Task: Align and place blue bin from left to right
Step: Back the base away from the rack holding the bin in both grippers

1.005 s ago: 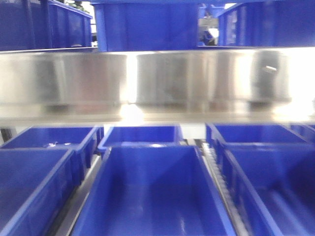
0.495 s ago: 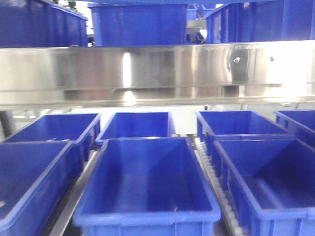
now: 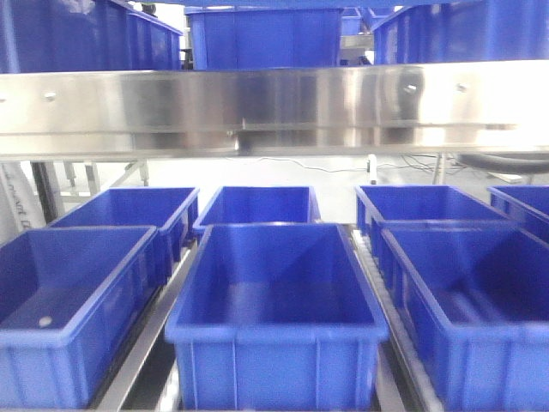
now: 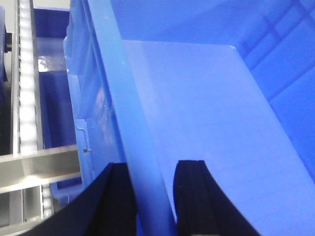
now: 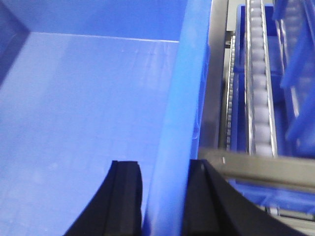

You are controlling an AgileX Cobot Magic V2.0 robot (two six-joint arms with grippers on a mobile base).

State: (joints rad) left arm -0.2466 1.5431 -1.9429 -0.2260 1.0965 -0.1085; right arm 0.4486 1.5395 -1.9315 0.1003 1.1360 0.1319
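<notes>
The blue bin [image 4: 206, 98] fills both wrist views as a light blue plastic crate seen from over its long rims. My left gripper [image 4: 153, 164] straddles its left rim [image 4: 123, 98], one black finger outside the wall and one inside, shut on it. On the opposite side, my right gripper [image 5: 161, 163] is shut on the right rim [image 5: 184, 88] of the blue bin [image 5: 88, 98] in the same way. Neither gripper shows in the front view, and I cannot tell which bin there is the held one.
A steel shelf beam [image 3: 274, 107] crosses the front view, with darker blue bins [image 3: 262, 39] above it. Several open blue bins [image 3: 274, 292] sit in lanes below. Roller tracks [image 5: 258, 73] [image 4: 24, 73] and metal crossbars [image 5: 256, 167] flank the held bin.
The front view has pulled back from the rack and sharpened. The beam sits higher in the picture, and the lower bins look smaller, with their front walls now showing.
</notes>
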